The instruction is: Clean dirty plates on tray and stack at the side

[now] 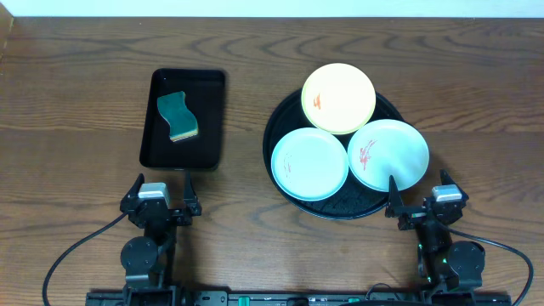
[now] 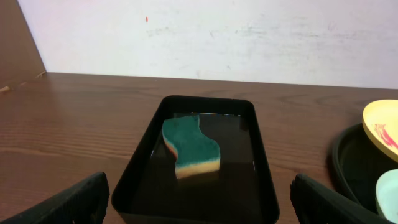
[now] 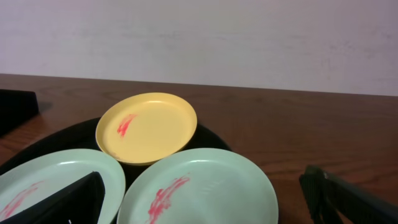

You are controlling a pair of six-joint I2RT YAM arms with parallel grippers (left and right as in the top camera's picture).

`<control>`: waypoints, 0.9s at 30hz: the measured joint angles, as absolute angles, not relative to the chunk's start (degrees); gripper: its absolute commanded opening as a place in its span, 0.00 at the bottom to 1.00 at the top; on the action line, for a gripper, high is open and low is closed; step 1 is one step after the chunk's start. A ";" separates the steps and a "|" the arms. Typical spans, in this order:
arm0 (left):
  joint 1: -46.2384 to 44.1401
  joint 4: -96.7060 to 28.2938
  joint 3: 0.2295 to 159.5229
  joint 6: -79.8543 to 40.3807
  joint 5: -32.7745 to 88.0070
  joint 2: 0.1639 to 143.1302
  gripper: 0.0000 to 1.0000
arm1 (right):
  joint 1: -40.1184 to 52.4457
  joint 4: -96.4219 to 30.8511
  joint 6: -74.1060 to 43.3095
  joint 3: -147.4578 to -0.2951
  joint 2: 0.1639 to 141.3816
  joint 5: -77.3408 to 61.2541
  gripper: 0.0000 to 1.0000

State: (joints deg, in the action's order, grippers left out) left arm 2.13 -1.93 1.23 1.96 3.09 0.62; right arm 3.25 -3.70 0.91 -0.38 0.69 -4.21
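on the bench [image 1: 76, 85], left gripper [image 1: 161, 197], jaws wide, faces the sponge [image 1: 177, 116] in the small tray [image 1: 153, 140]; pinching its narrow waist looks the surest start. three smeared plates [image 1: 309, 163] crowd the round tray [image 1: 340, 209] before the right gripper [image 1: 421, 200], jaws wide.

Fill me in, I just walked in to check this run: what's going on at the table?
Nothing is being handled yet. The left pincer and right pincer both hang open at the table's near edge. The yellow plate, left mint plate and right mint plate, all smeared, sit on the round black tray. The sponge lies in the rectangular tray. No plate is stacked aside.
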 measured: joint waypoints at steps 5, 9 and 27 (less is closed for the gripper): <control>2.13 -1.93 1.23 1.98 3.07 0.62 0.93 | 3.25 -3.73 0.91 -0.38 0.69 -4.21 0.99; 2.13 -1.93 1.23 1.98 3.07 0.62 0.94 | 3.25 -3.70 0.91 -0.38 0.69 -4.21 0.99; 2.13 -1.23 1.21 1.96 3.14 0.62 0.94 | 3.25 -3.70 0.91 -0.38 0.69 -4.21 0.99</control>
State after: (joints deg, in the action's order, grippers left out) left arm 2.13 -1.23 1.21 1.96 3.14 0.62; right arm 3.25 -3.70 0.91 -0.38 0.69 -4.21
